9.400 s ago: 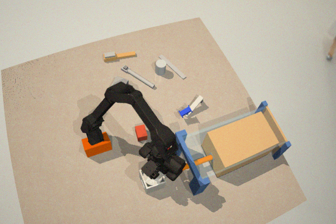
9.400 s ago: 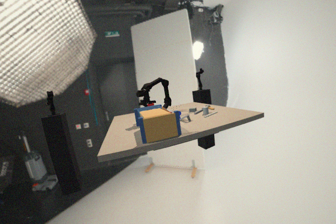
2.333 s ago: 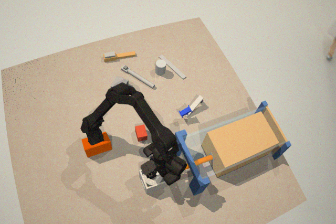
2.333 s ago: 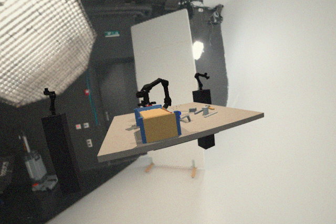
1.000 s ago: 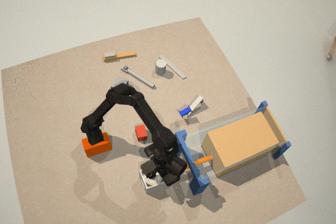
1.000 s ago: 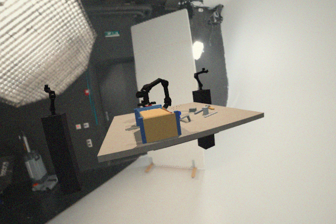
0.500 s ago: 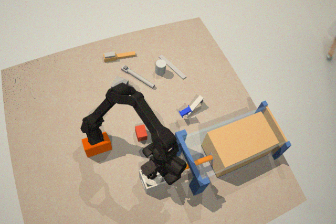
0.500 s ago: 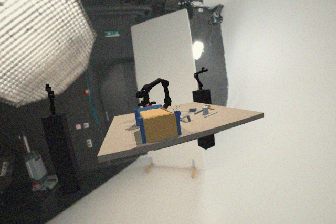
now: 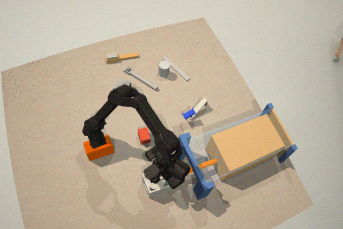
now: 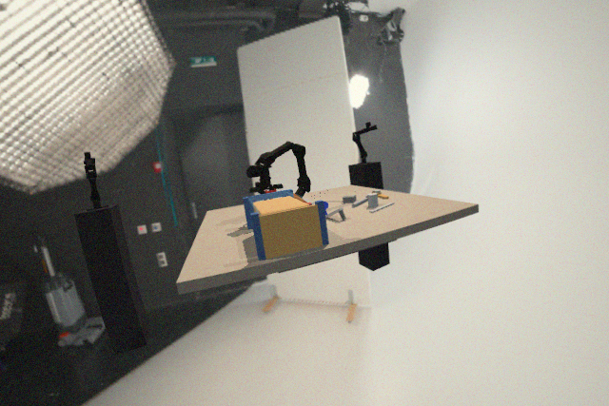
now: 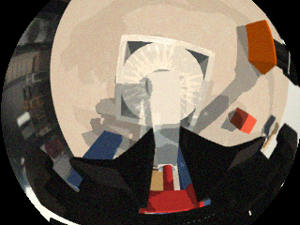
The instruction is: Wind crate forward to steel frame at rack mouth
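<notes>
Evidently my gripper [image 9: 163, 175] was clamped on the winch handle [image 11: 164, 97], seated over the winch [image 9: 155, 189]. The crate [image 9: 245, 143] sat back inside the cubby, short of the steel frame [image 9: 193, 162]. Fast cranking risked tipping it, I judged.

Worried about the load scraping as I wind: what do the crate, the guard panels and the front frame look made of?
The tan box-shaped crate looks like matte wood or cardboard: flat, no shine. The guard's pale see-through panels look like clear plastic. The blue front frame reads as painted; the metal underneath cannot be told.
</notes>
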You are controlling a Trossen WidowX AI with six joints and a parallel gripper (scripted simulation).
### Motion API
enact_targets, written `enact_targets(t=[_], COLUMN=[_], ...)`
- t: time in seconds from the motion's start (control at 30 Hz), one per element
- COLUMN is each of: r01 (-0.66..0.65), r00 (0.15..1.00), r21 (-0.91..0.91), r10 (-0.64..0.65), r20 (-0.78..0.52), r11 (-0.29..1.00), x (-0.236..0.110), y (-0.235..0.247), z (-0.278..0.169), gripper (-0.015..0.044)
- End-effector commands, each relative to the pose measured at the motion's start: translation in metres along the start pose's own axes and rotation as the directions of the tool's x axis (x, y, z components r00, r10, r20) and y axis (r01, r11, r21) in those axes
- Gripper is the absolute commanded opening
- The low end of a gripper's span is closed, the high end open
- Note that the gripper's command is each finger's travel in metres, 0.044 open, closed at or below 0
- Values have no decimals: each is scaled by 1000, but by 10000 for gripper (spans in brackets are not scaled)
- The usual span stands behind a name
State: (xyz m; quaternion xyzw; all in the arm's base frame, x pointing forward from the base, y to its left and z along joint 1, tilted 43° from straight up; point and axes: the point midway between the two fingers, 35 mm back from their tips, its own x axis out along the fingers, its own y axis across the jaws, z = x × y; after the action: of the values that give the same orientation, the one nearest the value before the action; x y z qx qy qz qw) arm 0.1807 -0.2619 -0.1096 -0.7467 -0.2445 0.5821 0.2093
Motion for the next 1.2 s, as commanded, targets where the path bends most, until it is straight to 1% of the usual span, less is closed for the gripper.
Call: enact_targets(t=[0.0, 0.13, 0.27, 0.57, 0.6, 1.1, 1.13, 1.17], r01=[-1, -1, -4, -4, -7, -7, -7, -7], r00=[1000, 1000, 1000, 1000, 1000, 1000, 1000, 1000], r21=[8, 8, 52, 51, 51, 51, 51, 51], r10=[1, 1, 4, 4, 7, 7, 7, 7], r20=[6, 6, 8, 8, 3, 3, 3, 3], r11=[1000, 1000, 999, 999, 999, 999, 999, 999], x=[4, 4, 4, 4, 0, 0, 0, 0], y=[1, 1, 3, 3, 2, 2, 2, 2], z=[0, 0, 0, 0, 0, 0, 0, 0], gripper=[0, 0, 0, 0, 26, 420, 440, 440])
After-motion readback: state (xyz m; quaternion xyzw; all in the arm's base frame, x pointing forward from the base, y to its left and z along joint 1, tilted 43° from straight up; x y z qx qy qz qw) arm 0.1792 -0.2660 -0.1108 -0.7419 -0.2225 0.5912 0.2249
